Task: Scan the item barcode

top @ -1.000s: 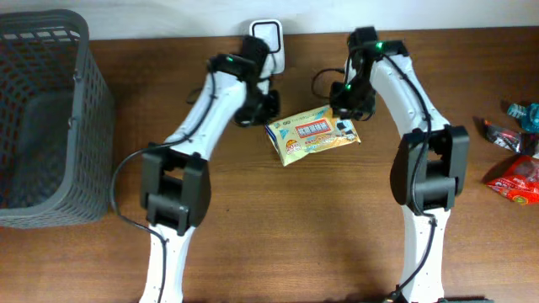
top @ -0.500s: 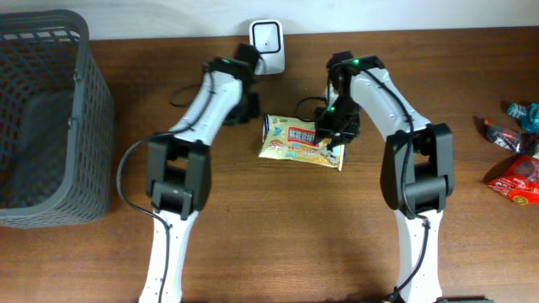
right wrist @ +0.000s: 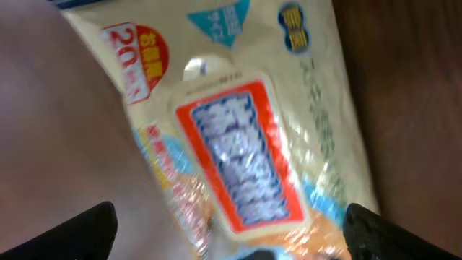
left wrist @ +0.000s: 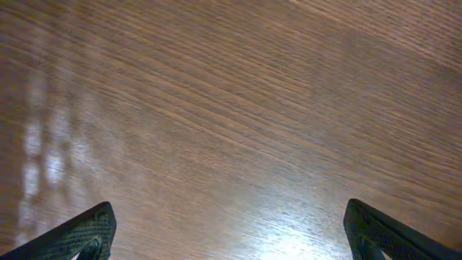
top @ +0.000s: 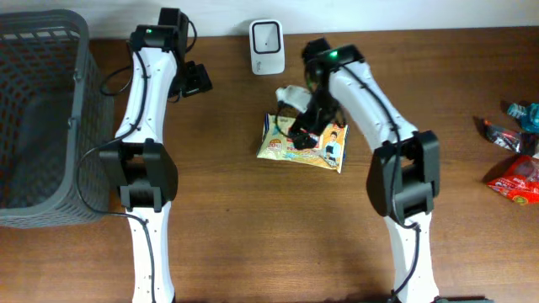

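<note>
Brown wood grain is running across the whole desk [top: 253,244], and a small white box-shaped barcode scanner [top: 267,35] is standing upright at its far edge. Just in front of that scanner, a little toward the right arm's side, a cream-yellow plastic snack packet [top: 276,145] is lying flat on the desk. Its printed face is pointing up and its long side is sitting slightly askew.

The right wrist view is showing that face closely, though blurred. A red-orange panel with pale blue print is filling the middle, a round red badge is sitting toward one corner, and blue marks are showing near one end. The right fingers [right wrist: 85,230] are hanging directly over the packet, spread wide. One dark tip is showing at each lower corner of that view, with the packet lying beneath the gap and neither tip closing on it.

The left fingers [left wrist: 86,231] are hovering over bare desk to the left of the scanner, well apart from it, also spread wide and gripping nothing.

Far to the left of the scanner, a dark grey plastic mesh basket [top: 93,101] is sitting at the desk's edge. Far to the right of the scanner, three small items are lying near the opposite edge: a teal bottle [top: 524,112], a dark wrapper [top: 498,135] and a red packet [top: 518,179].
</note>
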`<act>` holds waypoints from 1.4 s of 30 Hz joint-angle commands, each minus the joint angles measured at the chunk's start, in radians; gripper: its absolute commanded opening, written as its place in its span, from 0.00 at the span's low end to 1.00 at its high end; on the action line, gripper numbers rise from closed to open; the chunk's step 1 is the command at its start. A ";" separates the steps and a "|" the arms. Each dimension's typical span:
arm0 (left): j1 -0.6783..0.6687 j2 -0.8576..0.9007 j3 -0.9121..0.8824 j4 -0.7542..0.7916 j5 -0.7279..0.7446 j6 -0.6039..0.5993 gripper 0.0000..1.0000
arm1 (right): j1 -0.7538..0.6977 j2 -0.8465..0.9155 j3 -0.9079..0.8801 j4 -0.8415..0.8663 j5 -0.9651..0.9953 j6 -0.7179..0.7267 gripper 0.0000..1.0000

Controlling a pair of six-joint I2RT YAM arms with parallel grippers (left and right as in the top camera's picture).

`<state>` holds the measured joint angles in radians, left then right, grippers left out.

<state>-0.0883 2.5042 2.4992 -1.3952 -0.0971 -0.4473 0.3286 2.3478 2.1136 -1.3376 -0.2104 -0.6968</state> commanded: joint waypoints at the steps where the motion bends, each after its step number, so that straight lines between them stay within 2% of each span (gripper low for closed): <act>1: 0.006 0.000 0.005 -0.013 0.003 -0.008 0.99 | 0.039 -0.017 -0.046 0.029 0.096 -0.059 0.99; 3: 0.006 0.000 0.005 -0.013 0.003 -0.008 0.99 | 0.040 -0.017 -0.068 0.051 0.099 -0.058 0.99; 6: 0.006 0.000 0.005 -0.013 0.003 -0.008 0.99 | 0.038 -0.017 -0.138 0.145 0.213 -0.047 0.99; 9: 0.006 0.000 0.005 -0.013 0.003 -0.008 0.99 | 0.038 -0.017 -0.205 0.210 0.216 -0.047 1.00; 10: 0.006 0.000 0.005 -0.013 0.003 -0.008 0.99 | 0.038 -0.017 -0.229 0.232 0.216 -0.047 0.96; 11: 0.006 0.000 0.005 -0.013 0.003 -0.008 0.99 | 0.037 -0.017 -0.250 0.249 0.216 -0.047 0.84; 12: 0.006 0.000 0.005 -0.013 0.003 -0.008 0.99 | 0.038 -0.017 -0.270 0.268 0.216 -0.038 0.59; 13: 0.006 0.000 0.005 -0.013 0.003 -0.008 0.99 | 0.038 -0.017 -0.278 0.287 0.215 0.016 0.40; 16: 0.006 0.000 0.005 -0.013 0.003 -0.008 0.99 | 0.038 -0.017 -0.274 0.338 0.215 0.173 0.15; 17: 0.006 0.000 0.005 -0.013 0.003 -0.008 0.99 | 0.038 -0.018 -0.271 0.372 0.216 0.276 0.04; 21: 0.006 0.000 0.005 -0.013 0.003 -0.008 0.99 | 0.037 -0.019 -0.167 0.409 0.215 0.591 0.04; 26: 0.006 0.000 0.005 -0.013 0.003 -0.008 0.99 | 0.038 -0.019 0.076 0.430 0.215 0.842 0.04; 30: 0.006 0.000 0.005 -0.013 0.003 -0.008 0.99 | 0.039 -0.017 0.106 0.629 0.161 0.924 0.04; 34: 0.006 0.000 0.005 -0.013 0.003 -0.008 0.99 | 0.039 0.006 0.106 0.837 0.163 1.107 0.04; 39: 0.006 0.000 0.005 -0.013 0.003 -0.008 0.99 | 0.039 0.051 0.106 0.892 0.182 1.255 0.04; 42: 0.006 0.000 0.005 -0.013 0.003 -0.008 0.99 | 0.048 0.086 0.106 0.881 0.188 1.257 0.04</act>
<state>-0.0864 2.5042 2.4992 -1.4067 -0.0967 -0.4473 0.3683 2.4138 2.2032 -0.4580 -0.0414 0.5243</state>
